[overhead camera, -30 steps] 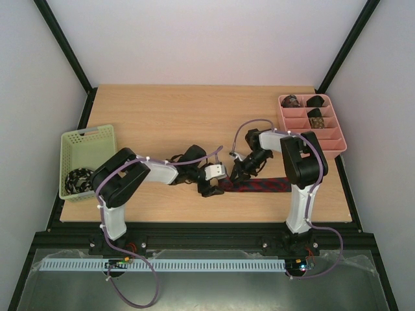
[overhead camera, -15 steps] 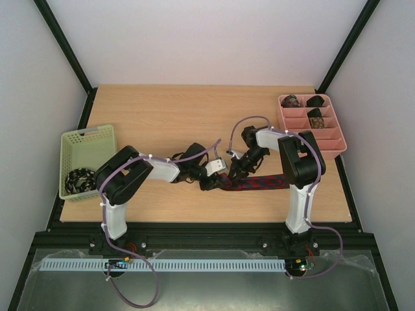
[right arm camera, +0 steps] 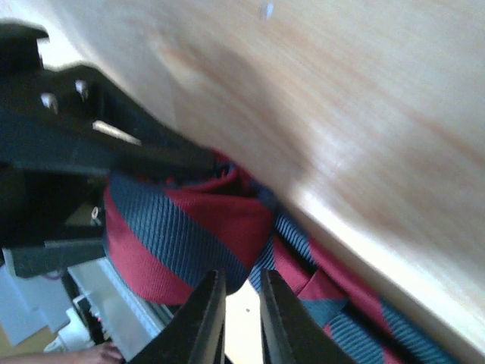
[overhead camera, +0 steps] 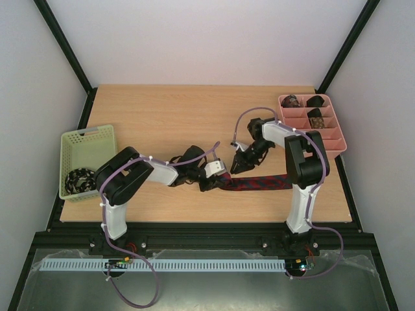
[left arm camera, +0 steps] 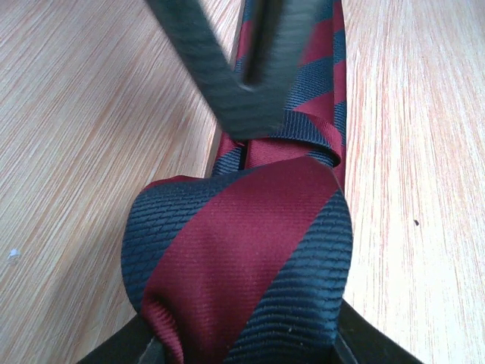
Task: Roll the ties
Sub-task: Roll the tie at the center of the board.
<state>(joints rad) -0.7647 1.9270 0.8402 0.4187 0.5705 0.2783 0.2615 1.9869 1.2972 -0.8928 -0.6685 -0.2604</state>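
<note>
The dark red tie with navy stripes [overhead camera: 262, 183] lies as a long strip across the table's front right. Its left end is folded into a small roll [left arm camera: 242, 250]. My left gripper [overhead camera: 219, 176] is shut on that roll, which fills the jaws in the left wrist view [left arm camera: 242, 337]. My right gripper [overhead camera: 235, 166] hovers just behind and right of the roll. Its fingers [right arm camera: 208, 318] stand almost together with bare table showing between them, and they hold nothing. The roll [right arm camera: 182, 227] shows just beyond their tips.
A pink divided tray [overhead camera: 334, 148] stands at the back right with four coiled ties in its far compartments [overhead camera: 316, 121]. A pale green mesh basket [overhead camera: 87, 139] at the left edge holds a black-white tie [overhead camera: 80, 178].
My right gripper has drawn back from the roll, toward the far right. The tie strip now lies straighter. My left gripper has stayed on the roll.
</note>
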